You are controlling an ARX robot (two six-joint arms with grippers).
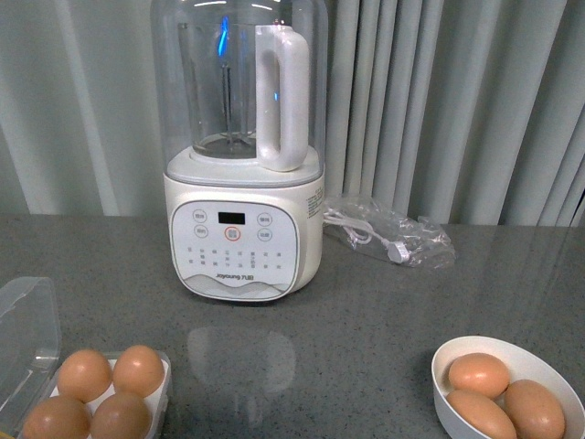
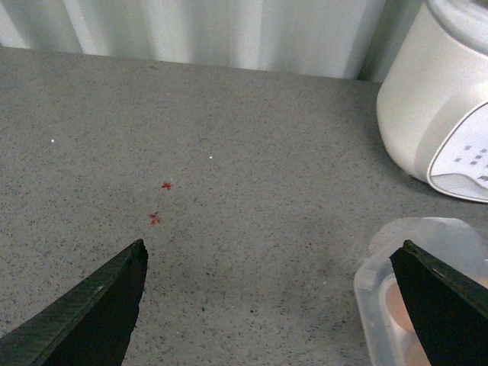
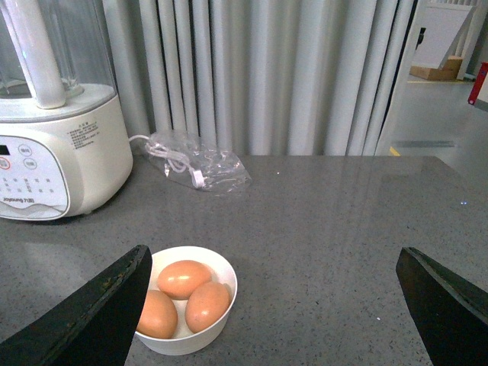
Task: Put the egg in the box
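Observation:
The clear plastic box [image 1: 13,340] stands open at the front left of the table, its lid raised, with four orange-brown eggs [image 1: 84,373] filling its hollows. It also shows in the left wrist view [image 2: 374,286], beside one finger. Three more eggs [image 1: 478,374] lie in a round white bowl [image 1: 548,373] at the front right, also seen in the right wrist view [image 3: 217,271]. My left gripper [image 2: 271,263] is open and empty over bare table beside the box. My right gripper [image 3: 274,271] is open and empty, the bowl by one finger. Neither arm shows in the front view.
A white Joyoung blender [image 1: 245,146] with a clear jug stands at the back middle. A crumpled clear bag [image 1: 393,233] with a white cable lies to its right. Grey curtains hang behind the grey speckled table [image 1: 366,311]. Small red marks [image 2: 160,202] are on the tabletop.

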